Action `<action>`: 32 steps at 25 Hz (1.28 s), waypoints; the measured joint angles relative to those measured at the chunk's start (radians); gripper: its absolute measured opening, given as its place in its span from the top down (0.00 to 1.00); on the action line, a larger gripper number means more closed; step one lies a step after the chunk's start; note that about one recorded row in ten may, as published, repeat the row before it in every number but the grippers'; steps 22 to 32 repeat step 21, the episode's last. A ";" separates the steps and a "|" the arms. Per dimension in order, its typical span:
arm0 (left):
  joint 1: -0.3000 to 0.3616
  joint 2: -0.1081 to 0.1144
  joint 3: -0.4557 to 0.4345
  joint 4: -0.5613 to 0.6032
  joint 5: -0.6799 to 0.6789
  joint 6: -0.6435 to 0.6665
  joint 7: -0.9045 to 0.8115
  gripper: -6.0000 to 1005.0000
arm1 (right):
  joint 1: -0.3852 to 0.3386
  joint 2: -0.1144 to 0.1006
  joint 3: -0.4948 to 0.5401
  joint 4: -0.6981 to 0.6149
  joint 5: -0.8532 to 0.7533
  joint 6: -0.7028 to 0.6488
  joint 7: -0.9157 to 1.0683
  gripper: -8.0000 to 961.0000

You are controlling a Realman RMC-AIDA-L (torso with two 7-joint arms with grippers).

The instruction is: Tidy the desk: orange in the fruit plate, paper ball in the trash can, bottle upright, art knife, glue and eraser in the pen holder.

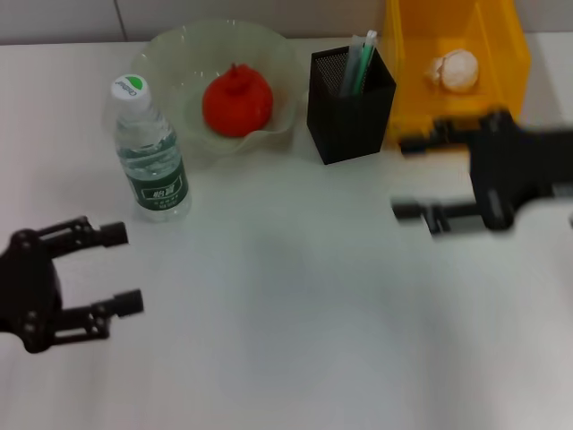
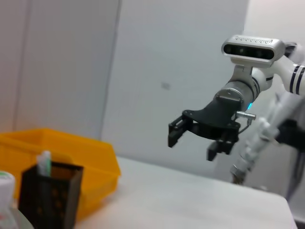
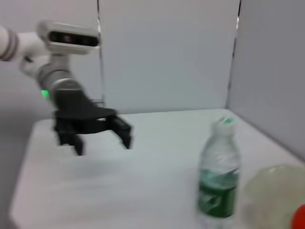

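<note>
Orange (image 1: 236, 101) sits in the fruit plate (image 1: 179, 49), far left-centre of the white tabletop (image 1: 295, 313). Water bottle (image 1: 149, 152) stands upright w/ cap on, just near-left of the plate, its base close to the plate rim. Black mesh pen holder (image 1: 345, 112) is right of the plate, w/ a few long white/green items (image 1: 360, 61) sticking out the top; can't tell which of knife, glue or eraser they are. Yellow trash can (image 1: 501, 54) is far right, right beside the holder, paper ball (image 1: 454, 69) lying inside it.

Left hand (image 1: 116, 269) hovers near-left over the tabletop, fingers spread apart, nothing between them, well apart from the bottle. Right hand (image 1: 412, 176) hovers at the right, just near of the trash can, fingers also spread and holding nothing.

Left wrist view: right hand (image 2: 195, 143) in the air above the tabletop, released, w/ trash can (image 2: 90, 157) and pen holder (image 2: 47, 195) in front. Right wrist view: left hand (image 3: 102, 140) released above the tabletop, bottle (image 3: 218, 176) upright closer in, plate rim (image 3: 271, 191) and a sliver of orange (image 3: 300, 217) at the edge.
</note>
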 joint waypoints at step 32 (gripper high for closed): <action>-0.139 -0.025 0.002 0.008 0.203 0.052 -0.058 0.20 | -0.120 -0.005 0.058 0.310 0.016 -0.021 -0.400 0.21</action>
